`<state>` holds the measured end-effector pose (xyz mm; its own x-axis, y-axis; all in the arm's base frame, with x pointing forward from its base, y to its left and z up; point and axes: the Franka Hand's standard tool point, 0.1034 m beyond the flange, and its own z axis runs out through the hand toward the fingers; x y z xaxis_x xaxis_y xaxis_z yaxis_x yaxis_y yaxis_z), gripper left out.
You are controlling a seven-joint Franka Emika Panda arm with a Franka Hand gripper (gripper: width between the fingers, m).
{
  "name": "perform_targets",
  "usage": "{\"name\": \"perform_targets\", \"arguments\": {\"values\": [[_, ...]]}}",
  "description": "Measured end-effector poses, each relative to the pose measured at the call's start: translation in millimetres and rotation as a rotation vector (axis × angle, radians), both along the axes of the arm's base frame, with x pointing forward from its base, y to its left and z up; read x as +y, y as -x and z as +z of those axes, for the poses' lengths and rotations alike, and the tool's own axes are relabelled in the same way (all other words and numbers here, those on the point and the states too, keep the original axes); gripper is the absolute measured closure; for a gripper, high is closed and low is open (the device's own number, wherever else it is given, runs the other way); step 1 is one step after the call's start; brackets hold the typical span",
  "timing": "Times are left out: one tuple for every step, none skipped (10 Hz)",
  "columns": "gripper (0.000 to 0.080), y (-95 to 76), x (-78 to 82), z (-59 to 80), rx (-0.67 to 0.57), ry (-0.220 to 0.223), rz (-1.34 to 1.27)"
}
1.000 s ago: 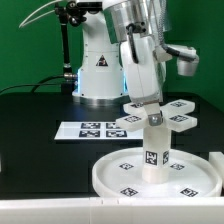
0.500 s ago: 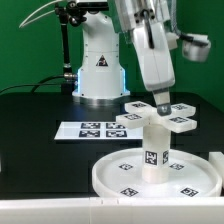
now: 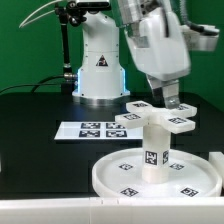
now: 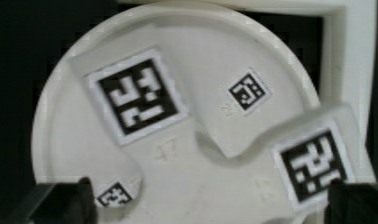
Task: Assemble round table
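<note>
The large rimmed round disc (image 3: 185, 178) lies at the front of the table. The short cylinder leg (image 3: 153, 143) stands upright on its middle. The cross-shaped base (image 3: 182, 122) lies flat on top of it, tags up. My gripper (image 3: 171, 103) hangs just above the base, to the exterior view's right of the leg's top and apart from it. In the wrist view the base (image 4: 186, 140) fills only part of the frame. The gripper (image 4: 207, 200) is open and empty, with its dark fingertips (image 4: 61, 200) wide apart on either side of the base.
The marker board (image 3: 92, 130) lies flat to the exterior view's left of the base. The white robot body (image 3: 98, 65) stands at the back. The table top is black.
My gripper has moved from above the leg's top toward the exterior view's right, over the cross-shaped base. The leg and disc have not moved.
</note>
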<state>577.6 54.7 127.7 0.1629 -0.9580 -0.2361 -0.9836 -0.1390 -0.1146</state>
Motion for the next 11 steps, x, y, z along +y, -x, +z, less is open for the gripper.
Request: {"name": "perform_targets", "arguments": {"values": [[0.0151,-3.6,-0.2,3.0,-0.026,0.001,0.119],[0.0151,-5.4,3.5,5.4,-0.032,0.001,0.188],[0.0151,-6.2,9.4,7.8,-0.048,0.016,0.285],[0.0151,-5.9,16.0,8.7,-0.056,0.022,0.325],[0.0151,-5.7,15.6,7.8,-0.078,0.026,0.411],[0.0151,-5.6,15.3,7.5,-0.089,0.030,0.455],[0.0151,-5.6,15.2,7.4,-0.112,0.035,0.545],[0.0151,-5.5,15.1,7.0,-0.130,0.040,0.616],[0.0151,-5.0,14.2,6.5,-0.146,0.049,0.697],[0.0151,-3.7,12.3,5.0,-0.171,0.075,0.905],[0.0151,-3.8,14.5,3.6,-0.176,0.089,1.038]]}}
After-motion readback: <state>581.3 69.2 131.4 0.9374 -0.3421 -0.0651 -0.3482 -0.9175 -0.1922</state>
